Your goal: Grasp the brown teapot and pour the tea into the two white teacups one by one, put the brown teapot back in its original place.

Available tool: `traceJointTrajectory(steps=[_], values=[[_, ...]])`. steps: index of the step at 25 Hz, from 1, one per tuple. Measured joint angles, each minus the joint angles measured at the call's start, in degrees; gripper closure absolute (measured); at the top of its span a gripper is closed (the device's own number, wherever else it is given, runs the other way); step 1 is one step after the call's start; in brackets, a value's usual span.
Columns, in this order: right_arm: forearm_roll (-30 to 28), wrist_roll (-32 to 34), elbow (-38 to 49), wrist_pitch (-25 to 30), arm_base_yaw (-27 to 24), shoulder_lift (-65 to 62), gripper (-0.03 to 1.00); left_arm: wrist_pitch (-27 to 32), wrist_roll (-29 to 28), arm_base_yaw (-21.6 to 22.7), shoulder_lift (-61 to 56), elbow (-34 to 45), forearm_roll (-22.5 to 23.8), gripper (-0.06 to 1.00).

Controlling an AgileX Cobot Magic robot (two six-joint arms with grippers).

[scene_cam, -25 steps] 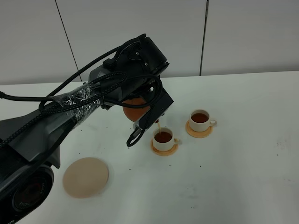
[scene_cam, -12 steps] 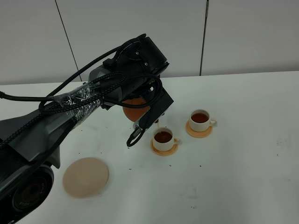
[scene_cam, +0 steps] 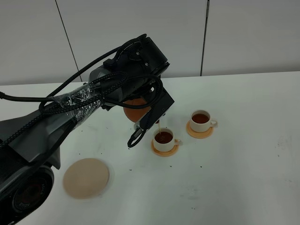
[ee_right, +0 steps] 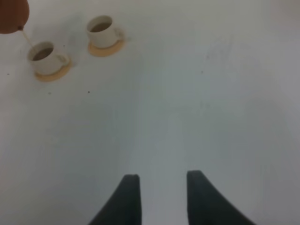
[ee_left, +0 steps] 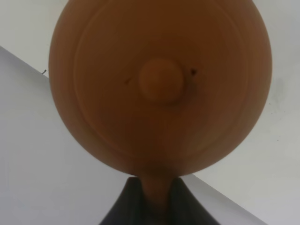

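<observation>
**Teapot tipped over the nearer cup, tea running**

The left gripper [scene_cam: 149, 117] was clamped on the teapot [scene_cam: 136, 110], held in the air above the middle of the table [scene_cam: 243, 178] and tilted toward the right. In the left wrist view the pot's [ee_left: 159, 84] lidded top filled the picture, with its handle pinched between the two dark fingers [ee_left: 123, 206]. A thin stream of tea [scene_cam: 159, 125] fell from the spout into the left cup [scene_cam: 164, 139], which stood on its orange coaster [scene_cam: 164, 151] near the table's middle and already held dark liquid. The right cup [scene_cam: 201, 120] stood on its own coaster [scene_cam: 199, 133], a little nearer the back edge and close beside the first, apart from it; it too was filled with tea.

The beige disc [scene_cam: 86, 177] lay bare toward the front left corner, well apart from both cups and from the pot.

The right gripper [ee_right: 159, 197] was out of the high view. Its wrist camera showed its fingers [ee_right: 126, 199] standing apart with nothing between them, above bare table well clear of the cups [ee_right: 44, 57], with the pot's edge [ee_right: 13, 16] and the stream just in sight.
</observation>
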Motion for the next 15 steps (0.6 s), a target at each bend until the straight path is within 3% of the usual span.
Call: traceJointTrajectory(steps=[15], values=[[-0.12, 0.0, 0.0, 0.0, 0.0, 0.0, 0.73, 0.13, -3.5, 0.0, 0.0, 0.0, -1.56, 0.78]])
